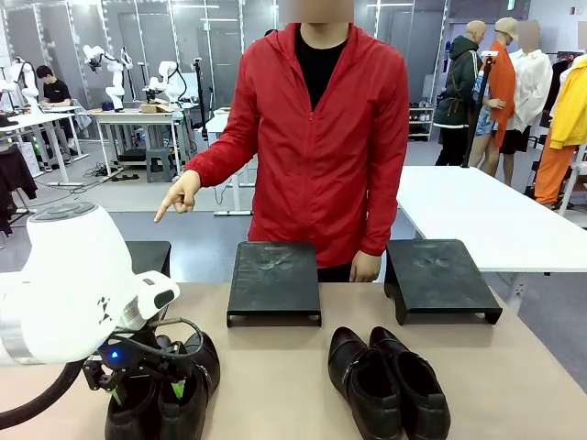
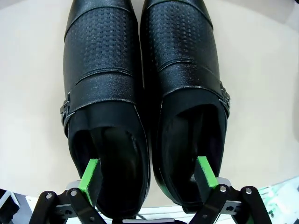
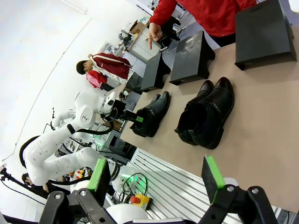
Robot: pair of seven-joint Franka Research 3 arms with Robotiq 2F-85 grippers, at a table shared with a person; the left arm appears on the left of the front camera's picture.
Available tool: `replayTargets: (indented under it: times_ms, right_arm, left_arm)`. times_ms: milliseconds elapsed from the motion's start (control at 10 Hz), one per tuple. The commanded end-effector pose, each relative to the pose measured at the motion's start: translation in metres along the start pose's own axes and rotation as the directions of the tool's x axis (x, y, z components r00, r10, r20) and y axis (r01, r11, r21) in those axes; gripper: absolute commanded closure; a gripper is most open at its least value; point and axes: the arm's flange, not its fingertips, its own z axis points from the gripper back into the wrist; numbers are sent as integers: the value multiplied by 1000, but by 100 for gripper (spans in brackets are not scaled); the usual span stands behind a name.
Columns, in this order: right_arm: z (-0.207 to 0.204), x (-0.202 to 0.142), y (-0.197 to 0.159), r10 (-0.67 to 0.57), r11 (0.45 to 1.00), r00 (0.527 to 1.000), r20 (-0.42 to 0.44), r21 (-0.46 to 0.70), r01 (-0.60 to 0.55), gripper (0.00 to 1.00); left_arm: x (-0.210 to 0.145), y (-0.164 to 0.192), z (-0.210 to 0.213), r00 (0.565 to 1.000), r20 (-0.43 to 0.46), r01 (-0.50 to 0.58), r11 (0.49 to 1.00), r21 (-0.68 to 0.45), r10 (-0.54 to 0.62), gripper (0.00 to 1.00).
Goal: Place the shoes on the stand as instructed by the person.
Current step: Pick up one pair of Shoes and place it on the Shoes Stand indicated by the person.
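Observation:
A pair of black shoes with dotted toes and side buckles stands at the table's near left. My left gripper is open right over it; one green pad dips into one shoe's opening, the other pad into its neighbour's, with the inner walls between them. A second black pair stands at the near right. My right gripper hangs open, holding nothing, back from the table's near edge. The person in a red jacket points a finger down toward the left stand.
Three black stands sit along the far edge: the left one half hidden behind my left arm, the middle stand and the right stand. Bare tan tabletop lies between the two pairs. A white table stands behind on the right.

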Motion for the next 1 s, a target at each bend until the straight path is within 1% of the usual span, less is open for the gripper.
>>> replayTargets:
  times_ms: [0, 100, 200, 300, 400, 500, 600, 700, 800, 900]
  right_arm:
    - [4, -1, 3, 19, 1000, 1000, 13, 7, -19, 0]
    - [4, -1, 3, 19, 1000, 1000, 13, 7, -19, 0]
    - [4, -1, 3, 19, 1000, 1000, 13, 7, -19, 0]
    - [4, -1, 3, 19, 1000, 1000, 13, 7, -19, 0]
    - [4, -1, 3, 19, 1000, 1000, 13, 7, -19, 0]
    - [4, -1, 3, 19, 1000, 1000, 13, 7, -19, 0]
    - [4, -1, 3, 19, 1000, 1000, 13, 7, -19, 0]
    - [4, -1, 3, 19, 1000, 1000, 13, 7, -19, 0]
    - [4, -1, 3, 19, 1000, 1000, 13, 7, -19, 0]
    - [4, -1, 3, 19, 1000, 1000, 13, 7, -19, 0]
  left_arm:
    - [10, -4, -12, 1000, 0, 19, 1000, -5, -19, 0]
    - [10, -4, -15, 1000, -6, 18, 1000, -11, -18, 0]
    - [10, -4, -15, 1000, -4, 27, 999, -18, -27, 44]
    - [11, -3, -14, 1000, 3, 30, 999, -21, -30, 60]
    - [11, -3, -14, 999, 0, 32, 999, -19, -32, 60]
    - [11, -3, -14, 999, -7, 35, 999, -17, -35, 100]
    - [11, -3, -15, 999, -11, 36, 999, -13, -36, 76]
    - [12, -4, -14, 999, -10, 38, 999, -10, -38, 100]
    - [11, -5, -13, 999, -7, 41, 999, -5, -41, 97]
    - [11, -6, -12, 999, -6, 42, 999, -4, -42, 100]
